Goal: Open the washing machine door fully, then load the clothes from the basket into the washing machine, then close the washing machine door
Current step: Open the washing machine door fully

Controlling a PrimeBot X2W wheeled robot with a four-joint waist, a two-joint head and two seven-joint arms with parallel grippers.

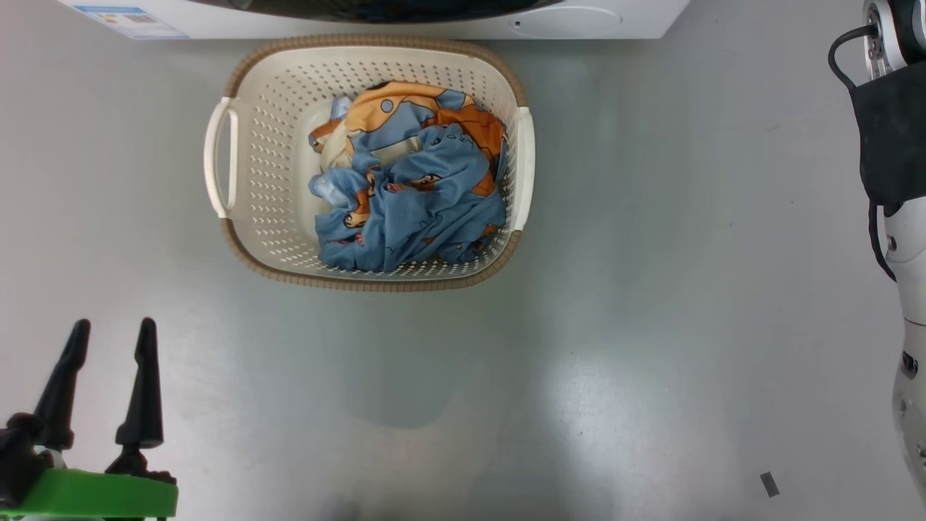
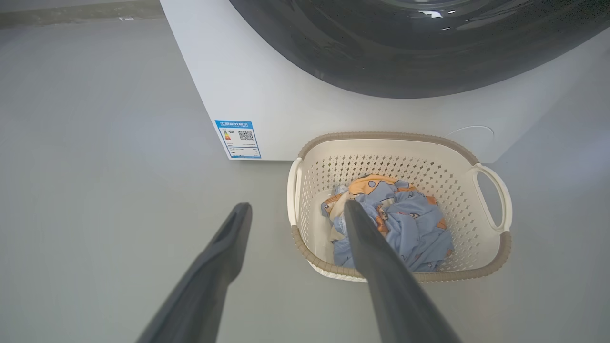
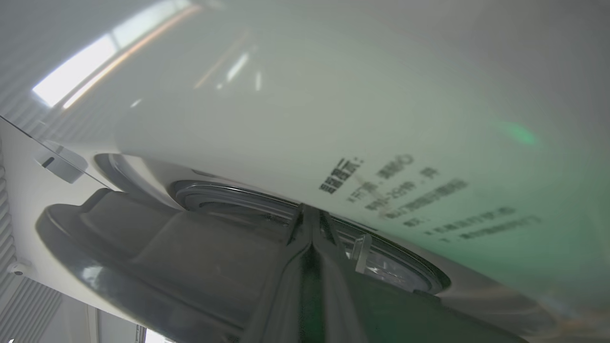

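Observation:
The cream basket [image 1: 376,42] [image 2: 391,136] stands on the floor just in front of the white washing machine [image 1: 434,27] [image 2: 267,95]. The clothes [image 1: 427,195] [image 2: 410,228], a blue and orange bundle, lie inside it. The black washing machine door [image 2: 410,57] curves above the basket. My left gripper [image 1: 114,325] [image 2: 296,205] hangs open and empty, short of the basket's left handle. My right gripper [image 3: 310,212] is shut with nothing between its fingers. Its tips sit in the narrow gap between the machine's pale glossy front and the dark open door.
My right forearm [image 1: 908,253] runs up the right edge of the head view. A blue label sticker [image 2: 238,139] marks the machine's lower left corner and a round cap [image 2: 469,131] its lower right. Bare grey floor [image 1: 615,325] surrounds the basket.

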